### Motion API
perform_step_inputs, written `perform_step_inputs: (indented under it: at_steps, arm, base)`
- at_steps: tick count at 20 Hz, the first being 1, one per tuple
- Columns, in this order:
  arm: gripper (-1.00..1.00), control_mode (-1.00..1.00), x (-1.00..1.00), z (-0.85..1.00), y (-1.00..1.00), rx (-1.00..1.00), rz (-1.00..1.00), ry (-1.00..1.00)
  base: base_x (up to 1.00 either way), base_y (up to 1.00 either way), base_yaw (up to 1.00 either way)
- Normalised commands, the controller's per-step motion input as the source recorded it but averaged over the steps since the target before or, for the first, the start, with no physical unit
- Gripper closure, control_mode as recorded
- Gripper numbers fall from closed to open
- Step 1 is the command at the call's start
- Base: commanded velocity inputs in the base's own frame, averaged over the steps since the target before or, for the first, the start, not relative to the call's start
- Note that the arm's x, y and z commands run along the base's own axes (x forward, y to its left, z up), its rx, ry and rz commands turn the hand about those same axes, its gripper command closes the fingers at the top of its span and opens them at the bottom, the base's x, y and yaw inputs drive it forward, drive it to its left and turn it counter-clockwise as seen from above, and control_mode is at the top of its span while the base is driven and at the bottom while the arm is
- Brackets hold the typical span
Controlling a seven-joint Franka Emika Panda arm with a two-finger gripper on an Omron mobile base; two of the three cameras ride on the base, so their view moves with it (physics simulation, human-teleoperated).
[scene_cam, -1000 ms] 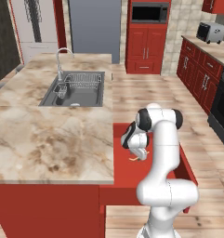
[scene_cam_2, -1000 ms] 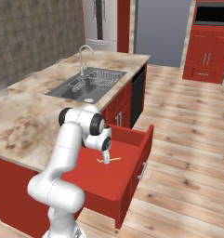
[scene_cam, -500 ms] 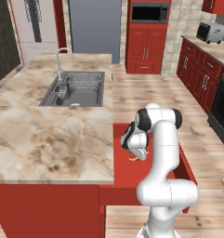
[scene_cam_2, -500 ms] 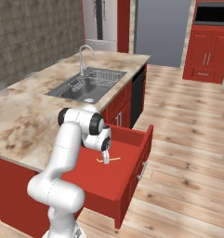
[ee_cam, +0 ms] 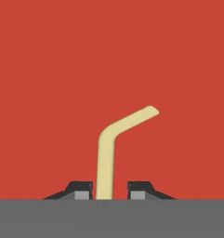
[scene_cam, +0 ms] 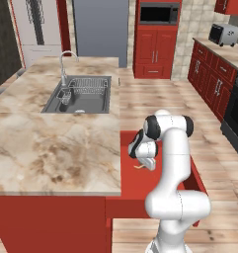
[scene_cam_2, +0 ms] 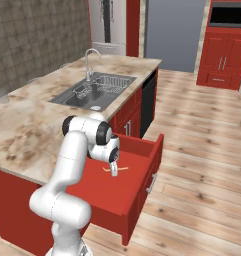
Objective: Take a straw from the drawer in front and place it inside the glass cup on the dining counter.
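The red drawer (scene_cam: 133, 188) (scene_cam_2: 97, 187) stands pulled out from under the dining counter (scene_cam: 51, 148) (scene_cam_2: 27, 130). A pale, bent straw (scene_cam: 139, 166) (scene_cam_2: 117, 169) (ee_cam: 105, 153) lies on its floor. My gripper (scene_cam: 148, 166) (scene_cam_2: 113, 173) (ee_cam: 110, 191) reaches down into the drawer, a fingertip on each side of the straw's lower end. The jaws are narrow: the straw lies against the left finger (ee_cam: 83, 190), with a gap before the right one. What looks like the glass cup (scene_cam_2: 1, 95) stands at the counter's far left edge.
A steel sink (scene_cam: 81, 96) (scene_cam_2: 97, 90) with a faucet (scene_cam: 66, 64) is set in the counter beyond the drawer. The drawer's front panel (scene_cam_2: 144, 187) juts over the wooden floor. Red cabinets and a stove (scene_cam: 236, 118) line the right wall.
The jaws have come in from wide apart to close about the straw. The arm has stayed in place, but the straw has shifted a little.
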Motion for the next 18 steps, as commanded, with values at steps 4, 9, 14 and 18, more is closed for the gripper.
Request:
perform_step_inputs:
  at_steps: [4, 9, 14, 18]
  arm:
    - [1.00, -1.00, 0.00, 0.00, 0.00, 0.00, 0.00, 0.00]
    - [1.00, -1.00, 0.00, 0.00, 0.00, 0.00, 0.00, 0.00]
    - [1.00, -1.00, 0.00, 0.00, 0.00, 0.00, 0.00, 0.00]
    - [1.00, -1.00, 0.00, 0.00, 0.00, 0.00, 0.00, 0.00]
  base:
    - [0.00, 0.00, 0.00]
    - [0.00, 0.00, 0.00]
    - [0.00, 0.00, 0.00]
    - [0.00, 0.00, 0.00]
